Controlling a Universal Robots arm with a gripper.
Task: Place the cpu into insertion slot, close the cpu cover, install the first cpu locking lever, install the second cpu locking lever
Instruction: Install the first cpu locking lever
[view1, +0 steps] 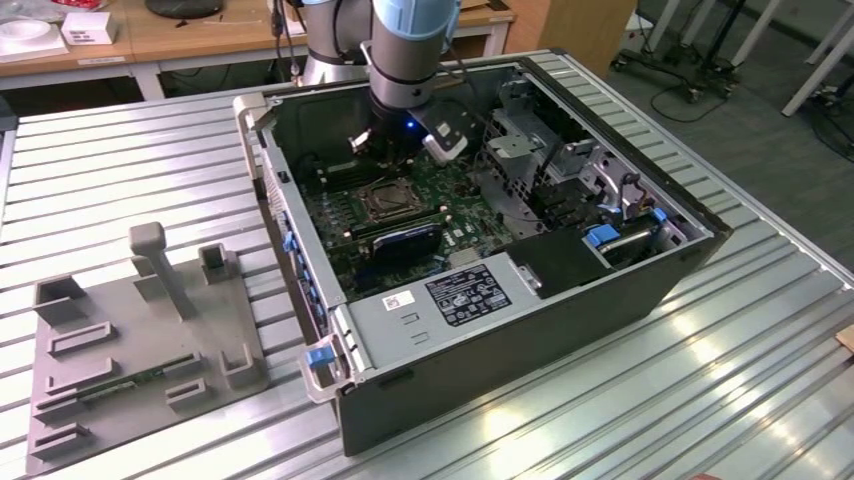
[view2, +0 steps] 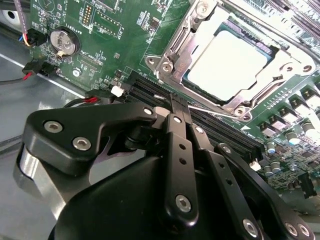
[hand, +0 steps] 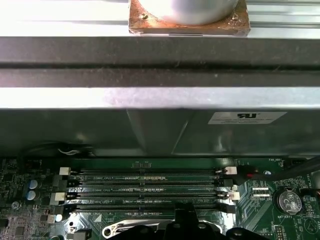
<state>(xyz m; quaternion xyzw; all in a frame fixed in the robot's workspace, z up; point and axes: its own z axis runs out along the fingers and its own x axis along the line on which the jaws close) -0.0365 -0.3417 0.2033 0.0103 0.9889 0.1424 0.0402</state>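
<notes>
**Exterior view.** My arm (view1: 400, 45) reaches down into an open computer case (view1: 534, 330) that lies on a ribbed metal surface (view1: 134, 160). The jaws hang low over the green motherboard (view1: 447, 215), just beside the insertion slot (view1: 388, 199). A grey fixture tray (view1: 120, 350) sits on the surface toward the exterior view's left, well apart from the case.

**Second wrist view.** The jaws are drawn together, with the black fingertips (view2: 176, 107) meeting over the long dark memory slots (view2: 150, 90). The cpu (view2: 227, 65), pale and square, is seated in the insertion slot. The cpu cover (view2: 175, 45), a silvery frame, lies down around the chip, which shows through its cut-out. A thin silvery lever rod (view2: 220, 113) runs along the socket's side nearest the jaws and passes right at the fingertips. They do not pinch it. A coin battery (view2: 65, 41) sits well apart on the board.

**First wrist view.** The jaws' tip is just beside the rows of memory slots (hand: 145, 190). The coin battery (hand: 286, 201) lies off to one side. The grey case wall (hand: 150, 130) rises behind the board.
</notes>
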